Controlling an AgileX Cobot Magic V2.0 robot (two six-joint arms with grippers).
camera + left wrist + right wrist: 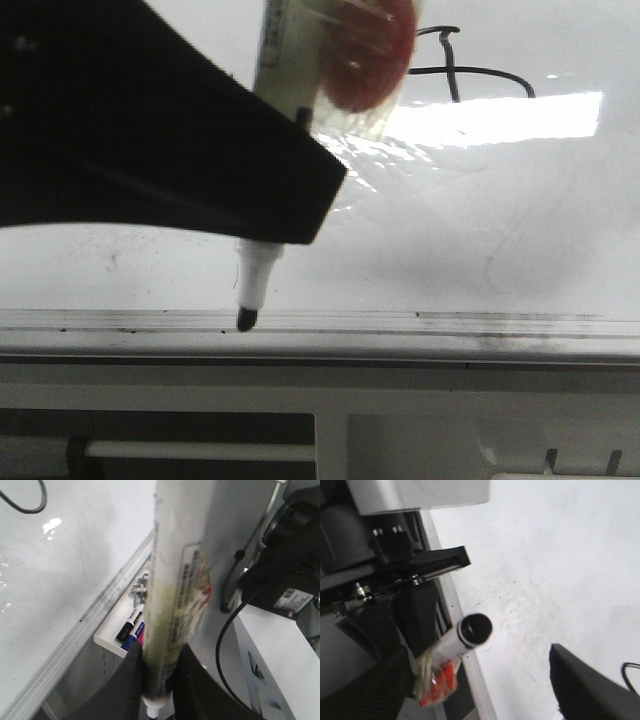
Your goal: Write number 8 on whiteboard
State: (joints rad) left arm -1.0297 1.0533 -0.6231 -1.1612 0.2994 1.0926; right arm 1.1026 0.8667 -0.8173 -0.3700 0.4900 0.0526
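Observation:
My left gripper (290,190) is shut on a white marker (258,270). The marker's black tip points down over the silver edge strip of the whiteboard (450,220). In the left wrist view the fingers (131,675) clamp the marker's barrel (175,580) close to its tip. Part of the black drawn number 8 (455,72) shows at the top of the front view, right of centre, and as a curve in the left wrist view (27,502). My right gripper (479,652) is open over the board (545,555), with the marker's black rear end (475,628) and red wrap (440,682) between its fingers, untouched.
A white tray (107,639) with spare markers (131,625) hangs below the board's edge strip (75,635). Black cables (225,645) and a white box (280,665) lie beside the left arm. A bright glare patch (500,118) lies on the board.

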